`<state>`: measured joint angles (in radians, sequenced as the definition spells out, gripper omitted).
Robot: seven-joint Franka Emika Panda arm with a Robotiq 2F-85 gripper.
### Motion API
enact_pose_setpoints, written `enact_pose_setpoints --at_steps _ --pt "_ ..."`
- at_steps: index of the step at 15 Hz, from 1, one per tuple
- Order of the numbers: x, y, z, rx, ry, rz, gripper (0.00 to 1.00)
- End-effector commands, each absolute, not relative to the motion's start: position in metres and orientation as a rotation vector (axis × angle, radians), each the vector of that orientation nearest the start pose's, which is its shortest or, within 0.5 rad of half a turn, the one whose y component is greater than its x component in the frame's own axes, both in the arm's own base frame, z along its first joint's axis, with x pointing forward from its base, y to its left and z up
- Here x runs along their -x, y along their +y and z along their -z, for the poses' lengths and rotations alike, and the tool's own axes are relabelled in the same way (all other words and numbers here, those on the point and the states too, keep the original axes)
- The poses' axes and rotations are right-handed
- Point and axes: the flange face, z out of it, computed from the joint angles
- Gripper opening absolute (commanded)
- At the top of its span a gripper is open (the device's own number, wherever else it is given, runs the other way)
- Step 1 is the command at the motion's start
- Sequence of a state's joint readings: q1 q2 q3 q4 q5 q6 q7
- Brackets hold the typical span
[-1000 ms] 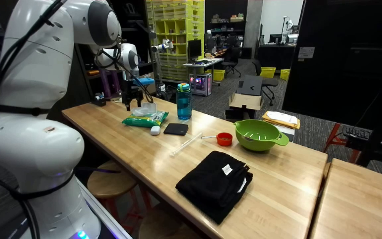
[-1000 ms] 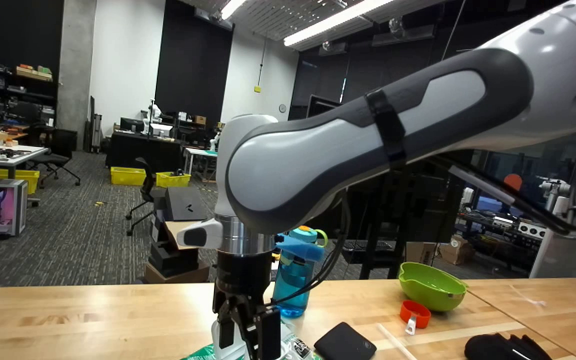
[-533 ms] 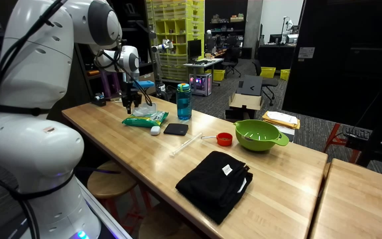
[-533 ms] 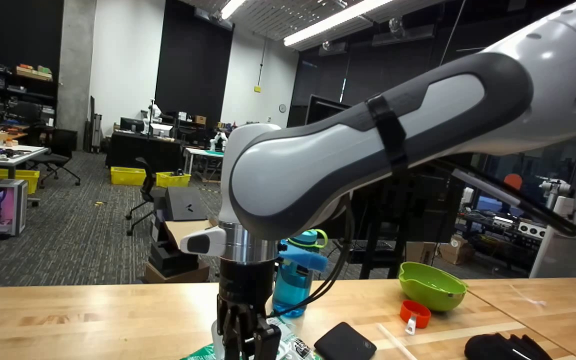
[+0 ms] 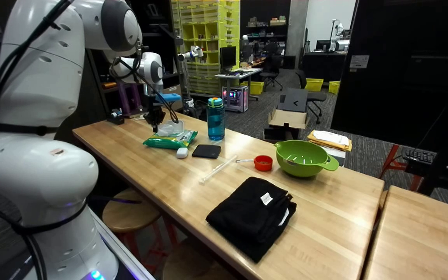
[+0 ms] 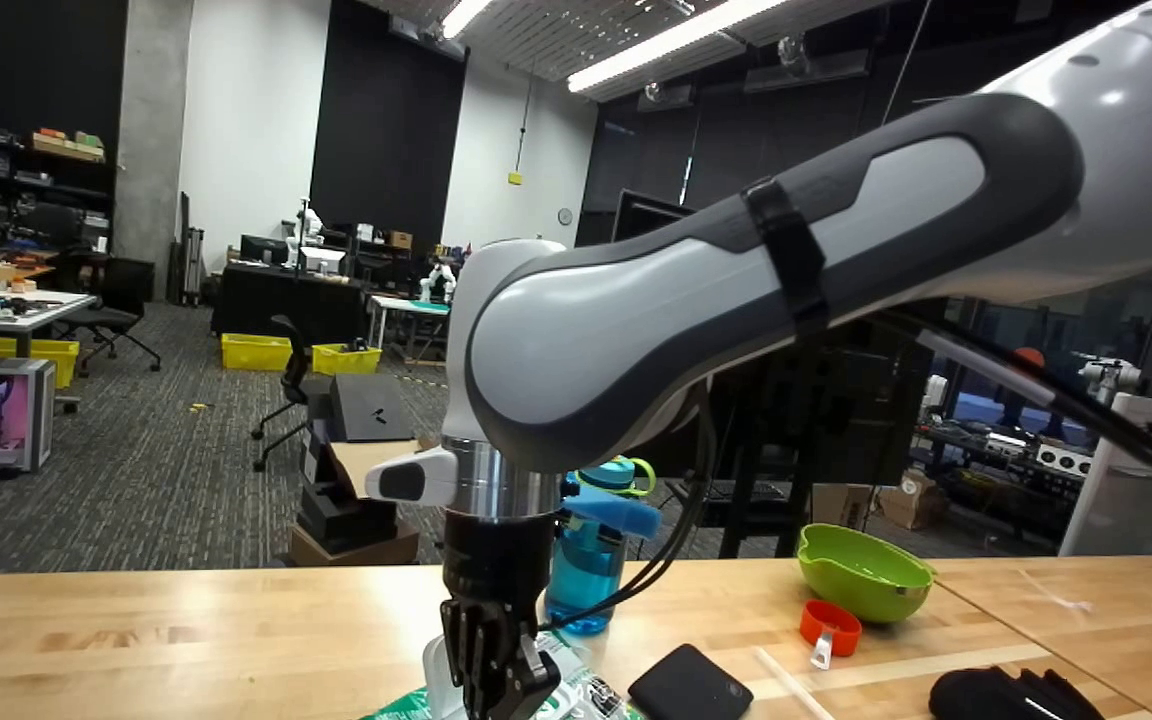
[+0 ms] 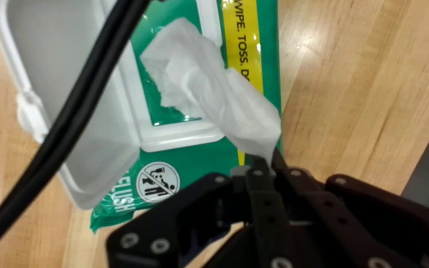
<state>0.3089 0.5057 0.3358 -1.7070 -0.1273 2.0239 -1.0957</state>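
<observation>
The black two-finger gripper (image 7: 271,163) is closed, with one end of the white, crumpled, cloth-like wipe (image 7: 214,93) pinched between its fingertips. The wipe extends to the opening of the green plastic packet (image 7: 192,160), which bears a yellow printed band. The hinged white plastic lid (image 7: 102,149) stands open. The packet lies on the light wooden table (image 7: 348,111). In an exterior view, a translucent blue bottle (image 5: 216,122) stands near the packet.
</observation>
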Motion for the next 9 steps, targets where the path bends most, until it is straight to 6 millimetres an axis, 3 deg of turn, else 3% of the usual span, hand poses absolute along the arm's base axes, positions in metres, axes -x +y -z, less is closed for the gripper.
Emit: enact_pose_setpoints --at_steps 1,9 --pt "-0.526 0.365 -0.312 -2.013 2.491 0.209 0.00" --pt "-0.527 0.365 -0.327 -2.022 2.454 0.199 0.00"
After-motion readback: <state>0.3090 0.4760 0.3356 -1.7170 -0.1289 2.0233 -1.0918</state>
